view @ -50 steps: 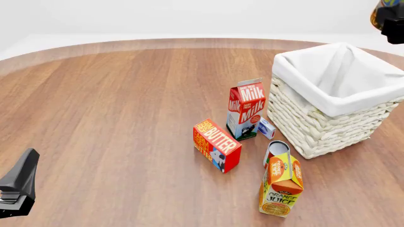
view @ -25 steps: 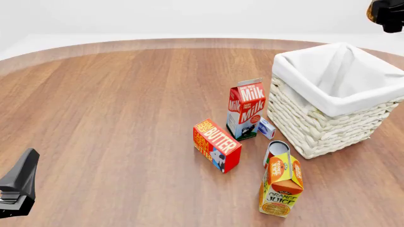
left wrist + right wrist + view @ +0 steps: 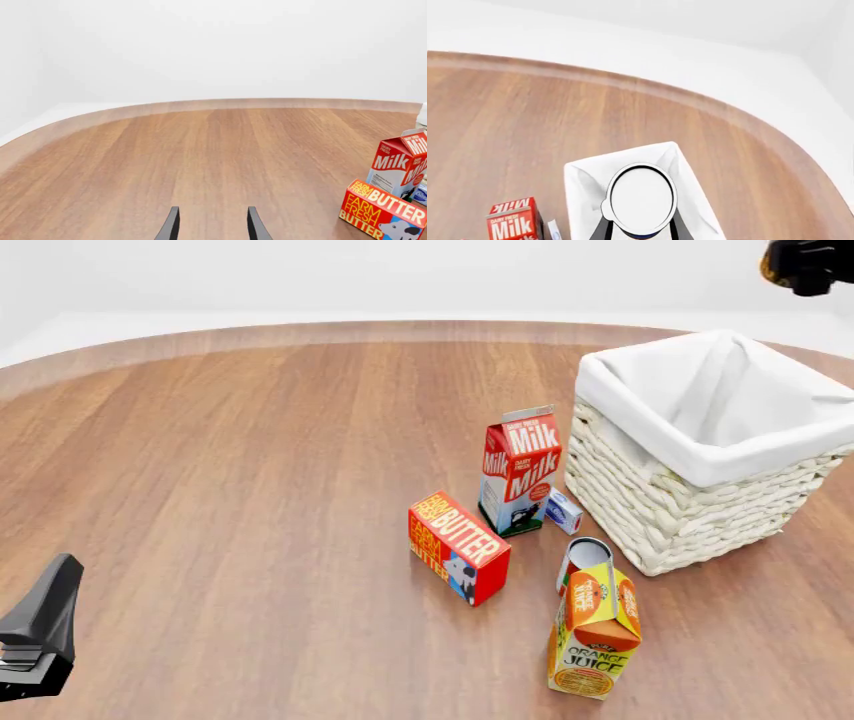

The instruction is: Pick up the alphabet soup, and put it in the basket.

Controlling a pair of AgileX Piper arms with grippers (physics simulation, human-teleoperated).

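Note:
The alphabet soup (image 3: 642, 200) shows its plain whitish lid in the right wrist view, with my right gripper (image 3: 639, 231) shut on it. There the can hangs high above the basket (image 3: 582, 186), whose white liner lies straight beneath it. In the front view the right gripper (image 3: 805, 262) sits at the top right corner, above and behind the wicker basket (image 3: 694, 445), with only a yellow edge of the can (image 3: 773, 264) showing. My left gripper (image 3: 212, 227) is open and holds nothing; it rests low at the near left (image 3: 47, 615).
A milk carton (image 3: 521, 472) stands left of the basket, with a small blue-and-white box (image 3: 563, 511) beside it. A butter box (image 3: 458, 545), a red-and-white can (image 3: 583, 558) and an orange juice carton (image 3: 597, 632) stand nearer the front.
My right gripper with the can has drifted left and slightly up along the front view's top right corner. The left arm has not moved.

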